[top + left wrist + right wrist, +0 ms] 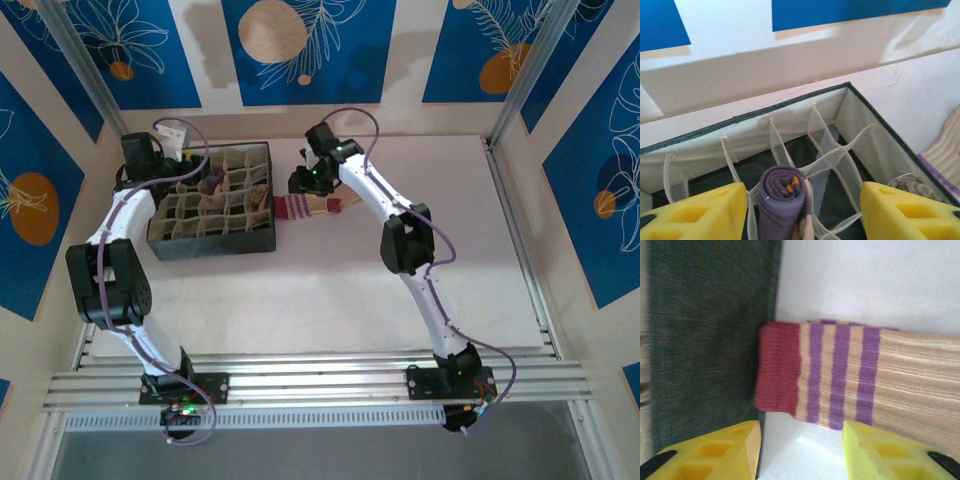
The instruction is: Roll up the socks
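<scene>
Socks judged soft, light, limp; lie just ahead of right gripper, jaws apart, empty. Best hold: red end.

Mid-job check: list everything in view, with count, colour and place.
Divider box: one, dark with cream cells, table's far left.
Rolled sock: one, purple, in a box cell.
Brownish bundle: one, brown-tan, in another cell.
Striped socks: two, tan, purple stripes, dark-red end, flat beside the box.
Table: one, white.
Left fingers: two, yellow, open, above the rolled sock.
Right fingers: two, yellow, open, over the striped socks' red end.
</scene>
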Robot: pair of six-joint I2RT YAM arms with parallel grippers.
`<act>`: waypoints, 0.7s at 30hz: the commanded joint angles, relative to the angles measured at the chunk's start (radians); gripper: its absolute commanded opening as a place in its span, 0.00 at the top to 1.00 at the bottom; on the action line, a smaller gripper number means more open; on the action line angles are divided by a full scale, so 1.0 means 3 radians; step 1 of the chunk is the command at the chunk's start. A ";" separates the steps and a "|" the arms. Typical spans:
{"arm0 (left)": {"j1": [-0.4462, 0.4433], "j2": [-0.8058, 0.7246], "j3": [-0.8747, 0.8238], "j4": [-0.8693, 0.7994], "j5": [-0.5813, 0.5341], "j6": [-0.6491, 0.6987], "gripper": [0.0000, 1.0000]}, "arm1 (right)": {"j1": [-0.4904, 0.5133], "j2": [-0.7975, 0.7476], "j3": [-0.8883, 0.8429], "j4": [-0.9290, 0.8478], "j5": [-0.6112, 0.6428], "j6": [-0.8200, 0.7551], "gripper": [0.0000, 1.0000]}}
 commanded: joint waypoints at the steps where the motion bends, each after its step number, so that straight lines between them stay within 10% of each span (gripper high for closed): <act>1: 0.0034 -0.0180 -0.0125 -0.0018 0.0203 -0.0155 0.42 | 0.0088 0.0150 0.0144 -0.0141 0.0027 0.0086 0.52; 11: -0.0039 -0.0408 -0.0354 -0.0057 0.0309 -0.0181 0.46 | 0.0104 -0.0066 -0.0091 -0.0187 0.0193 0.0065 0.52; 21: -0.0843 -0.0348 -0.0154 -0.0612 -0.0064 0.0192 0.54 | 0.0029 -0.0536 -0.0475 -0.0147 0.0259 -0.0089 0.50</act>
